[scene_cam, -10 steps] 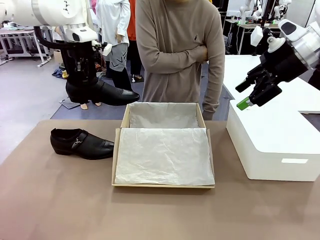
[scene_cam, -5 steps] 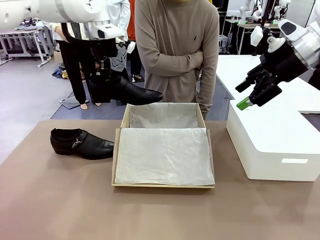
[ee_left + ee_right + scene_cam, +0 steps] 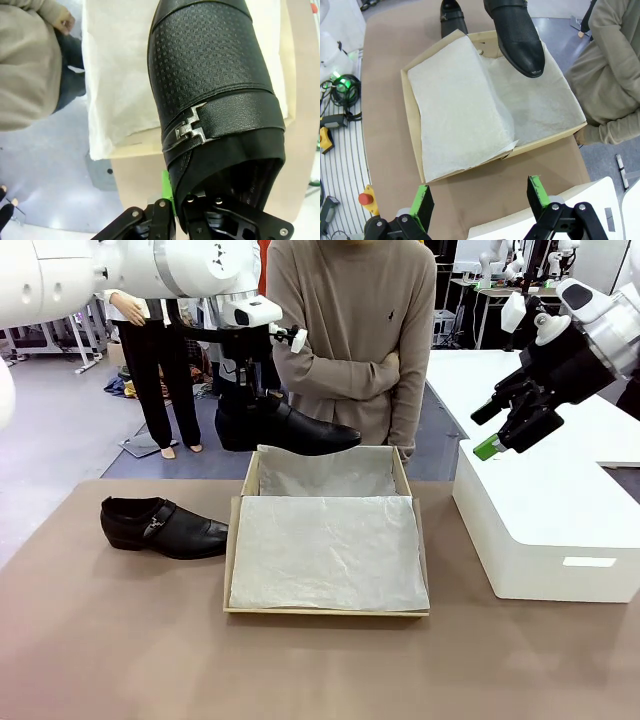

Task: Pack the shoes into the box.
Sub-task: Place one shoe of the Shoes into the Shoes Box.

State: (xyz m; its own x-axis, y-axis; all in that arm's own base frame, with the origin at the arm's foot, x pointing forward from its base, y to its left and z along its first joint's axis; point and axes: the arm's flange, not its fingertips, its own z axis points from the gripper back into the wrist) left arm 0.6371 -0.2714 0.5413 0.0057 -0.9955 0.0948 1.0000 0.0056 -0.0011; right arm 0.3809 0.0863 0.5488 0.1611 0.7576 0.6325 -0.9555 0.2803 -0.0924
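Black held shoe [image 3: 290,428]: glossy leather, up in the air over the box's far left corner, sole about level, pointed toe to the right; in the right wrist view the toe hangs above the far tissue, clear of it.
Buckle [image 3: 190,131]: small and metal, on the strap across the held shoe, close up in the left wrist view.
Left gripper [image 3: 243,400]: fingers clenched on the rim of the held shoe's heel opening, with a green pad pressed to the leather.
Table shoe [image 3: 165,527]: flat on the table left of the box, toe to the right and just beside the box's left wall, strap side facing the near edge.
Box [image 3: 232,540]: tan cardboard, open, in the middle of the table; both shoes are outside it.
Tissue [image 3: 325,550]: white and creased; it lines the far part of the box and lies as a flat sheet over the near part.
Right gripper [image 3: 485,428]: fingers released and spread wide, grasping nothing, raised at the right above the white box's far left corner.
White box [image 3: 540,530]: smooth, larger, on the table to the right of the box and apart from it.
Table [image 3: 120,640]: brown top.
Person [image 3: 350,330]: stands at the far side just behind the box, in a beige sweater, arms folded.
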